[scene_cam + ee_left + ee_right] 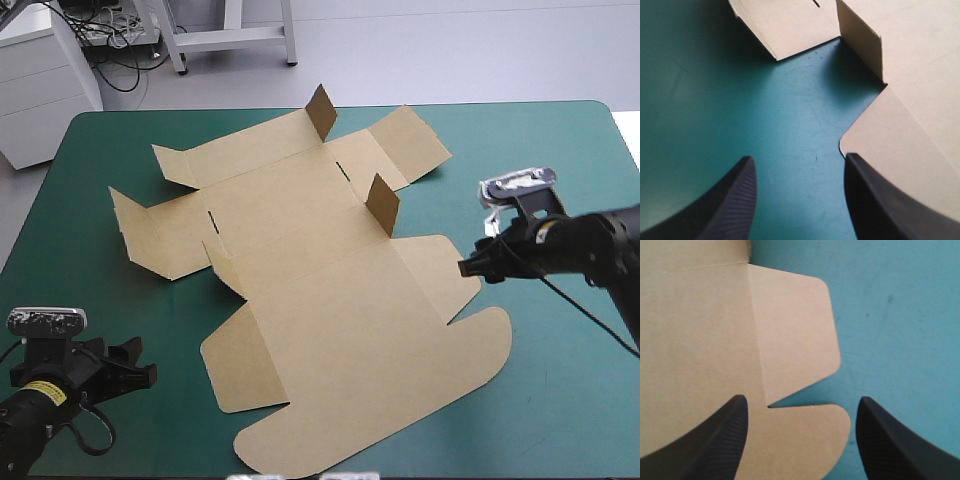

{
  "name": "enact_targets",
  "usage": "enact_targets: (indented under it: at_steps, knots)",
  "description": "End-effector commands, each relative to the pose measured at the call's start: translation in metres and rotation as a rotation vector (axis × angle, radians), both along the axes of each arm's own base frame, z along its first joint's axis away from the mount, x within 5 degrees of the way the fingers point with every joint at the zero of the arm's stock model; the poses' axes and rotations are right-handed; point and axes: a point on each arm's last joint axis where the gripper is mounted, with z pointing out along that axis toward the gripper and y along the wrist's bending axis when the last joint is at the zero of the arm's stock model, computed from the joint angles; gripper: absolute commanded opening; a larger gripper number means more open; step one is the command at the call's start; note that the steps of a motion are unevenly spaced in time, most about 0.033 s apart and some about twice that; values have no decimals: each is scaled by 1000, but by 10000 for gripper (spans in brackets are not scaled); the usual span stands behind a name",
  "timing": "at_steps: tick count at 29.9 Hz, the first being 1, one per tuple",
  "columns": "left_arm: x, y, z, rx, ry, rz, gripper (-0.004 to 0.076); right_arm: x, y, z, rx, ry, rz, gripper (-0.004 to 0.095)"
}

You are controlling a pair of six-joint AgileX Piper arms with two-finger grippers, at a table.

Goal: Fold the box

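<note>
Brown board: the box lies almost flat mid-table on the teal-green cover, two small tabs upright. The left gripper and right gripper flank it, fingers wide apart, empty. Folding seems barely begun; next, the edge of a side flap needs gripping.

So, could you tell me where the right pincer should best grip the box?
Probably the back right side flap of the box, approached from the right side of the table by the open right pincer: its free edge faces that side, and the crease at its root should let it hinge up.
</note>
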Motion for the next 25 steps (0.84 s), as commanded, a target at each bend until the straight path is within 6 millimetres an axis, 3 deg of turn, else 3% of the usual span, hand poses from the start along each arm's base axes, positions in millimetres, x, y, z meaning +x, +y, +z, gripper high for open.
enact_targets:
  at_steps: [1, 6, 14, 20, 25]
  knots:
    - [4, -1, 12, -19, -56, 2, 379, 26, 10, 22, 39, -12, 52, 572]
    - [3, -1, 12, -19, -52, 2, 379, 69, 21, 33, 14, -1, 70, 573]
    - [2, -1, 11, -17, -36, 1, 379, 124, 42, 34, 36, -10, 104, 580]
    - [1, 1, 9, 9, -8, 5, 379, 159, 74, 18, 27, -7, 164, 659]
    - [-1, 1, 7, 13, 19, 3, 379, 180, 87, 9, 32, -11, 174, 661]
